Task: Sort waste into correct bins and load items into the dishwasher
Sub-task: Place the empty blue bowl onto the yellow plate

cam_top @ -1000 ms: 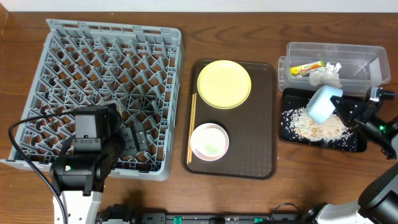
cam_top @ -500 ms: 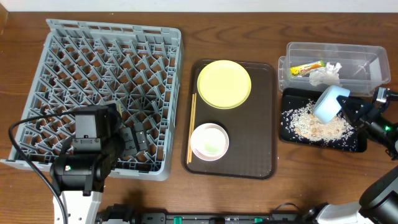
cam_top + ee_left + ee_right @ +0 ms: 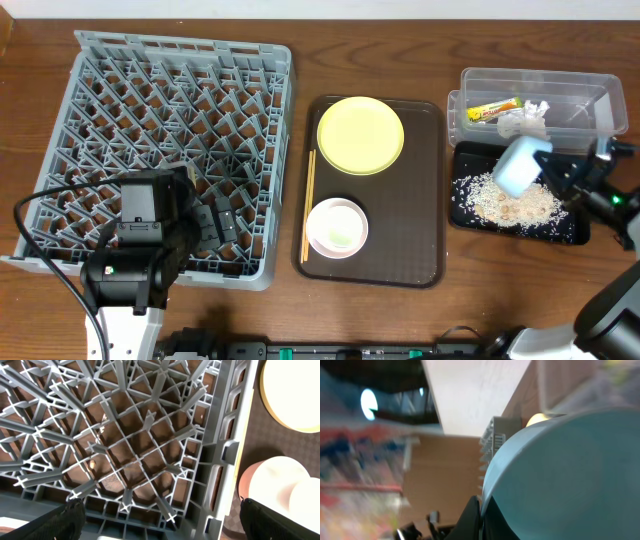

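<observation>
- Currently, the right gripper (image 3: 550, 172) is clamping its two fingers on the rim of the light blue bowl (image 3: 518, 165), and the jaws are standing nearly closed on the bowl wall.
- The bowl is hanging tilted above the shallow black rectangular tray (image 3: 575, 228), near the tray's far edge.
- In the right wrist view, the bowl (image 3: 560, 475) is filling the lower right part of the frame, and one dark finger (image 3: 472, 516) is pressing against its rim.
- Loose white-beige rice-like food scraps (image 3: 505, 200) are lying spread across the black tray.
- The clear rectangular plastic tub (image 3: 600, 85) is sitting just behind the black tray and is holding the yellow-green-orange snack wrapper (image 3: 495, 110) and the crumpled white paper napkin (image 3: 525, 120).
- The left gripper (image 3: 217, 225) is hovering over the near right corner of the large square grey plastic dish rack (image 3: 180, 120); its jaws are standing wide apart and are gripping nothing.
- The dark brown serving tray (image 3: 420, 200) is lying between the rack and the bins.
- The round yellow plate (image 3: 360, 135) is resting on the far half of the serving tray.
- The pale pink-white bowl (image 3: 336, 228) is resting on the near half.
- The thin wooden chopsticks (image 3: 308, 205) are lying along the serving tray's left edge.
</observation>
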